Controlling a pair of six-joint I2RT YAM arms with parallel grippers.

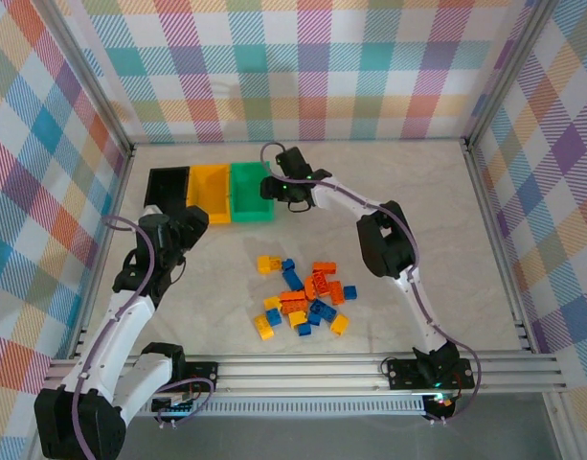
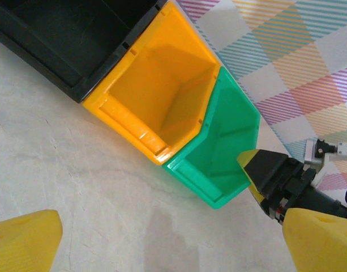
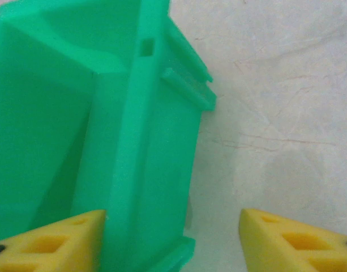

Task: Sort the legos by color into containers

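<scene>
**Right end effector astride the green bin wall, bricks untouched**

The legos (image 1: pixel 303 295) lie in a loose heap of yellow, blue and orange on the tabletop (image 1: pixel 446 220), near centre. They are well apart from the containers (image 1: pixel 210 190), which stand in a row at the far left.

The bricks look light, rigid and smooth, so they should slip if pinched on a corner. The best hold is likely across two flat sides of a brick at the heap's edge. The bins look light too — a nudge could slide them.

The right end effector (image 3: pixel 173 220) is spread. One finger sits inside the green bin (image 3: pixel 43 113) and the other over bare tabletop, clear of the wall between them. The left end effector (image 2: pixel 173 229) gapes wide and holds nothing, just near of the bins.

The top view gives the heap and both arms. The left wrist view looks down into the yellow-orange bin (image 2: pixel 156 85) and the green one — no brick visible inside.
</scene>
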